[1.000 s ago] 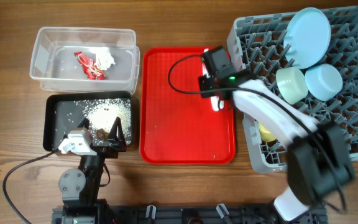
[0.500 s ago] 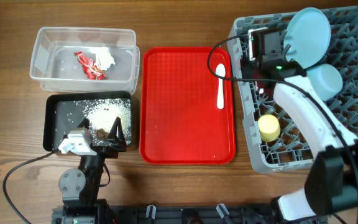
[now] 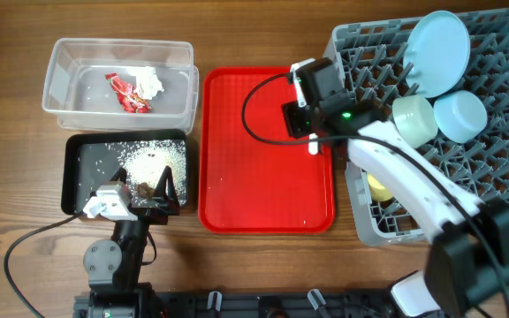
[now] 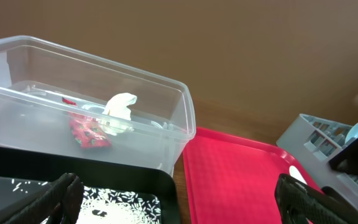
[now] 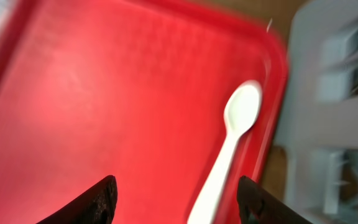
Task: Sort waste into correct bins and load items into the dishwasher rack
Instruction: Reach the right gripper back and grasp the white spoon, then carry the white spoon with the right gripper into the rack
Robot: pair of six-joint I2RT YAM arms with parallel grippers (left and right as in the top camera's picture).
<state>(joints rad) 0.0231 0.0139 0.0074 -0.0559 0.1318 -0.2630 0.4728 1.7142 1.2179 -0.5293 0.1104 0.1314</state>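
Since the right tool point(image 5: 176, 193) swung back from the rack point(image 3: 493, 177) approx half a sec ago, we've got it spread & empty over the spoon point(image 5: 229, 146), at 3 o'clock on the red tray point(image 3: 237, 150); we reckon spoon's loaded next. Left tool point(image 4: 179, 208) spread, idle.

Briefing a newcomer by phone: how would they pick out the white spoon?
Find the flat red tray at centre, left of the grey dishwasher rack. The white spoon lies along the tray's right edge, the only utensil on it.
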